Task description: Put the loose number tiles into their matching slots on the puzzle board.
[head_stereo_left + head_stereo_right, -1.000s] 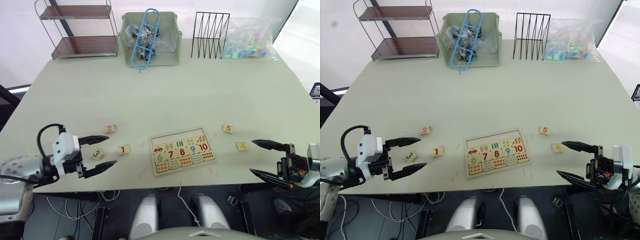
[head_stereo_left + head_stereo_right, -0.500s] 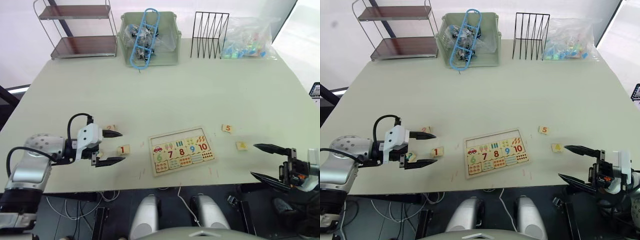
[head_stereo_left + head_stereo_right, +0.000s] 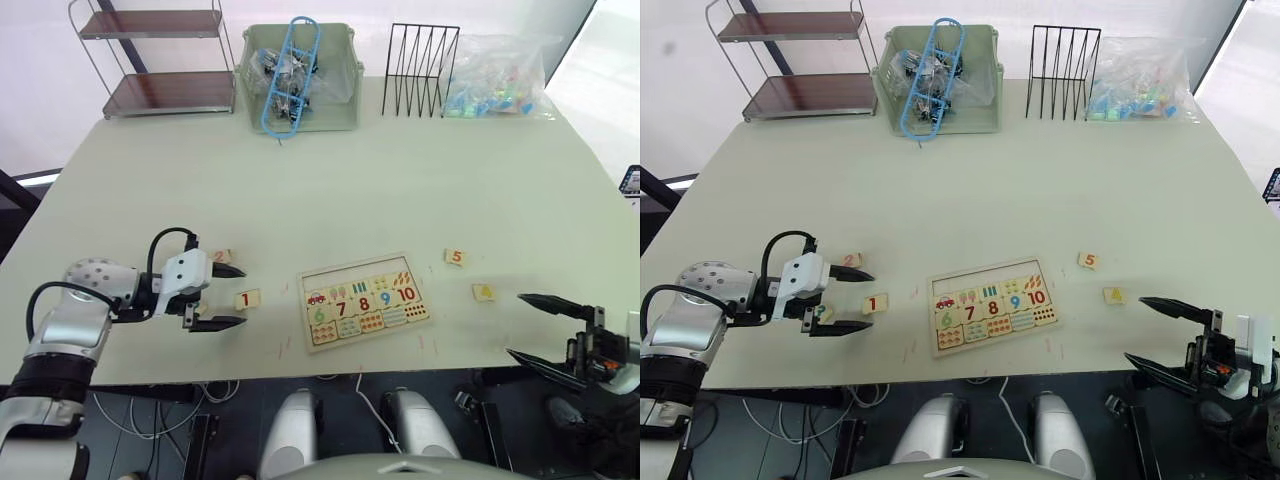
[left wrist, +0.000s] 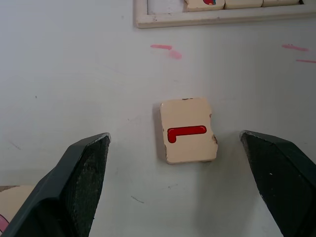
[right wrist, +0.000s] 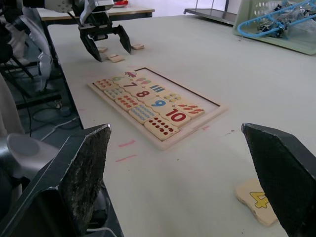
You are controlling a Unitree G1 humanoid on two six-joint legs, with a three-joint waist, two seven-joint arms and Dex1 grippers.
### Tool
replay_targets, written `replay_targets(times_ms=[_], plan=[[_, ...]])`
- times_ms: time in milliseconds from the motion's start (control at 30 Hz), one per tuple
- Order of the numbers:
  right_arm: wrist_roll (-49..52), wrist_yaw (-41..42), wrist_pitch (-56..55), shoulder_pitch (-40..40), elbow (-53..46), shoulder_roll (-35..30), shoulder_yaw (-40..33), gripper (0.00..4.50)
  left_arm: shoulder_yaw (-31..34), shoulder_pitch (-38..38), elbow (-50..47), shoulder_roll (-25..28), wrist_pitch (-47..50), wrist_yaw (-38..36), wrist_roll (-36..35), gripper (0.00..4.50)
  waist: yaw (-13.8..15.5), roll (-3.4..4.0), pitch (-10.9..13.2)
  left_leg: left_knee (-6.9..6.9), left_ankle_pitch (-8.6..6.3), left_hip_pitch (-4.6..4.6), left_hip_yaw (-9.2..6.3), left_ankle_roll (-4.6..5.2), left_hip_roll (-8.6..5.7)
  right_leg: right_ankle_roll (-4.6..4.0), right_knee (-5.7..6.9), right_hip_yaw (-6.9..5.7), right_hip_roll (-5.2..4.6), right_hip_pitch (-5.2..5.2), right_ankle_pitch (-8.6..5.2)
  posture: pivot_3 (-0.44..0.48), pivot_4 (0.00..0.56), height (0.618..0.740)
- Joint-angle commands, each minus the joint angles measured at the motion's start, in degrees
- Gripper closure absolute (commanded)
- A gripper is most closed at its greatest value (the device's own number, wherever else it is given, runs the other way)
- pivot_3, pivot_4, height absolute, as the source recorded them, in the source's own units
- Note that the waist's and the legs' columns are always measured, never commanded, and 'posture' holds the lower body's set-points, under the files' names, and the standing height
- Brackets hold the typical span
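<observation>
The right end effector (image 3: 1168, 338) hangs released off the surface's near edge, with the 4 tile (image 3: 484, 292) just beyond it. The left end effector (image 3: 228, 297) is released beside the 1 tile (image 4: 188, 130), left of the puzzle board (image 3: 365, 299). Farther back lie the 2 tile (image 3: 222, 257) and the 5 tile (image 3: 456, 257).

A broad pale grey-green table (image 3: 330, 190) carries a flat light-wood puzzle board (image 3: 364, 299) near its front edge. Loose wooden tiles lie directly on it: a red 1 (image 3: 247, 299) and an orange 2 (image 3: 221, 257) left of the board, a red-orange 5 (image 3: 456, 257) and a yellow 4 (image 3: 484, 292) to its right. Along the far edge stand a two-tier metal shelf (image 3: 158, 58), a pale green plastic bin (image 3: 298, 77), a black wire rack (image 3: 420, 70) and a clear plastic bag (image 3: 497, 77).
</observation>
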Motion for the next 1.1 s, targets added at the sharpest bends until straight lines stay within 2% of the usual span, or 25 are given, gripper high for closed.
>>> replay_targets(times_ms=[33, 67, 167, 367, 833, 1033, 1100], plan=[[0.8, 0.4, -1.2, 0.4, -0.5, 0.1, -1.6, 0.05, -0.1, -0.4, 0.6, -0.3, -1.1, -0.2, 0.1, 0.00, 0.0, 0.00, 0.0, 0.00, 0.00, 0.00, 0.00, 0.00, 0.00, 0.00, 0.00, 0.00, 0.00, 0.00, 0.00, 0.000, 0.150, 0.740], [0.8, 0.4, -1.3, 0.4, -0.5, 0.1, -1.6, 0.05, -0.2, -0.5, 0.8, -0.4, -1.1, -0.2, 0.1, 0.00, 0.0, 0.00, 0.0, 0.00, 0.00, 0.01, 0.00, 0.00, 0.00, 0.00, 0.01, 0.00, 0.00, 0.00, 0.00, 0.000, 0.150, 0.740], [0.9, 0.4, -1.6, 0.5, -0.3, 0.1, -1.7, 0.00, -0.2, -0.7, 1.1, -0.9, -0.9, 0.1, -0.1, 0.85, 0.1, 0.01, 0.0, 0.00, 0.00, 0.01, 0.00, 0.00, 0.00, 0.00, 0.02, 0.00, 0.00, 0.00, 0.00, 0.000, 0.150, 0.740], [0.9, 0.5, -1.9, 0.7, -0.2, 0.0, -1.9, 0.00, -0.2, -0.7, 1.3, -1.4, -0.7, 0.3, 0.1, 3.57, 0.1, 0.01, 0.0, 0.01, 0.00, 0.02, 0.00, 0.00, 0.00, 0.00, 0.05, 0.00, 0.00, 0.00, 0.00, 0.000, 0.150, 0.740], [1.3, -0.1, -2.2, 1.4, -0.8, 0.4, -1.7, 0.00, 1.0, 0.7, -3.1, -1.4, 0.8, 1.2, -2.0, 3.58, 0.1, 0.02, 0.0, 0.02, 0.00, 0.02, -0.01, 0.00, 0.00, 0.00, 0.05, 0.00, 0.00, 0.01, 0.00, 0.000, 0.150, 0.740], [1.3, -0.7, -2.1, 1.7, -1.4, 0.6, -1.8, 0.00, 2.2, 1.4, -10.1, 0.4, 6.6, 1.5, -4.7, 3.58, 0.0, 0.02, 0.0, 0.01, 0.00, 0.01, -0.03, 0.00, 0.00, 0.00, 0.06, 0.00, 0.00, 0.00, 0.00, 0.000, 0.150, 0.740], [1.4, -0.9, -1.9, 1.8, -1.7, 0.5, -1.9, 0.00, 2.3, 1.3, -13.9, 1.4, 12.9, 1.2, -7.2, 3.58, 0.0, 0.02, 0.0, 0.01, 0.00, 0.01, -0.03, 0.00, 0.00, 0.00, 0.06, 0.00, 0.00, 0.00, 0.00, 0.000, 0.150, 0.740]])
